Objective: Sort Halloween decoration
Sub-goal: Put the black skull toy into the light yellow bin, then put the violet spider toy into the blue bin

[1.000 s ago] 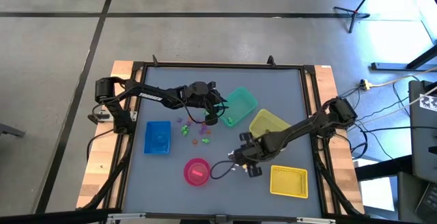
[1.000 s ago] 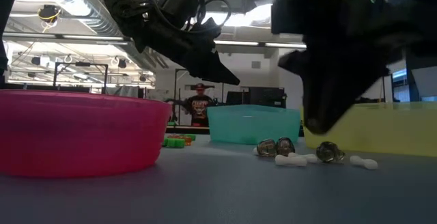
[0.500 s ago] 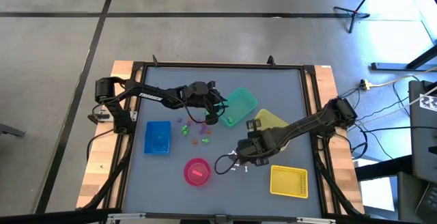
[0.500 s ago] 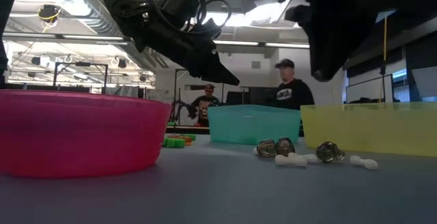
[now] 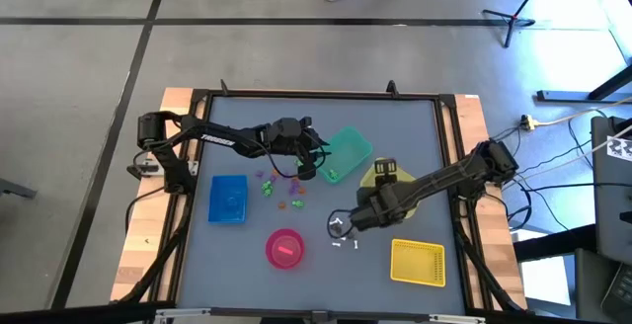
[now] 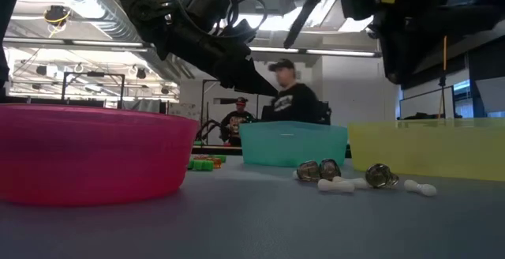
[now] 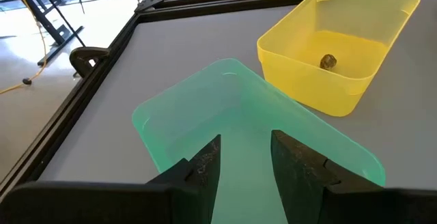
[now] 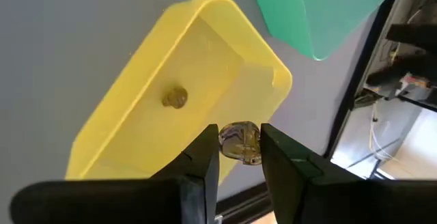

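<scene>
Small trinkets lie loose on the table: purple, orange and green ones (image 5: 281, 191) between the blue and green bins, and dark grey ones (image 6: 316, 170) and white bones (image 6: 335, 184) near the yellow bin. My right gripper (image 8: 239, 141) hangs above the yellow bin (image 5: 395, 184), shut on one dark grey trinket (image 8: 240, 143). Another dark grey trinket (image 8: 175, 98) rests on that bin's floor. My left gripper (image 7: 242, 142) hovers open over the left edge of the green bin (image 5: 348, 153), with nothing between its fingers. My right gripper pinches the dark grey trinket (image 8: 240, 143) between its two fingers, near their free ends. The fingers point down from above. The trinket is lifted clear, high over the yellow bin's floor.
A blue bin (image 5: 228, 199) sits at the left, a pink round bowl (image 5: 284, 248) at the near middle, and a yellow basket (image 5: 418, 262) at the near right. A raised black frame (image 5: 316, 95) borders the table. People move in the room beyond.
My right gripper has risen from the table beside the pink bowl and swung toward the far right, ending above the yellow bin with the dark grey trinket carried between its fingers. My left arm has kept still.
</scene>
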`<state>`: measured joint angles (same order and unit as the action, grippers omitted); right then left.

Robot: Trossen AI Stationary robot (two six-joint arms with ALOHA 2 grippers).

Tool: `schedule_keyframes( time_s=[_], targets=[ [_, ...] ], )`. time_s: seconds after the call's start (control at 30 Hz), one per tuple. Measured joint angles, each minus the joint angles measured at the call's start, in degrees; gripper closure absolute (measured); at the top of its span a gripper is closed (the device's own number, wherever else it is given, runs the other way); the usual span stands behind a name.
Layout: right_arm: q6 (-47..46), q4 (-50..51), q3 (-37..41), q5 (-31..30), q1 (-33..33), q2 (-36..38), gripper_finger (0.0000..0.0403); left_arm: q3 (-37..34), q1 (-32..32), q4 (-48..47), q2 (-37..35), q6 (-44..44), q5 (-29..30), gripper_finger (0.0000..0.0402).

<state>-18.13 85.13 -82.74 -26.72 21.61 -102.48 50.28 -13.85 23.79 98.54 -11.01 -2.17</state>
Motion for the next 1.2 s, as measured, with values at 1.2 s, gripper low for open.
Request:
schedule_keyframes(
  time_s=[1.2],
  targets=[
    [-1.8,2.8,0.0,2.3,-5.9,0.0,0.0184,0.0,0.0,-0.2,0.0,0.3,6.0,0.0237]
  ],
)
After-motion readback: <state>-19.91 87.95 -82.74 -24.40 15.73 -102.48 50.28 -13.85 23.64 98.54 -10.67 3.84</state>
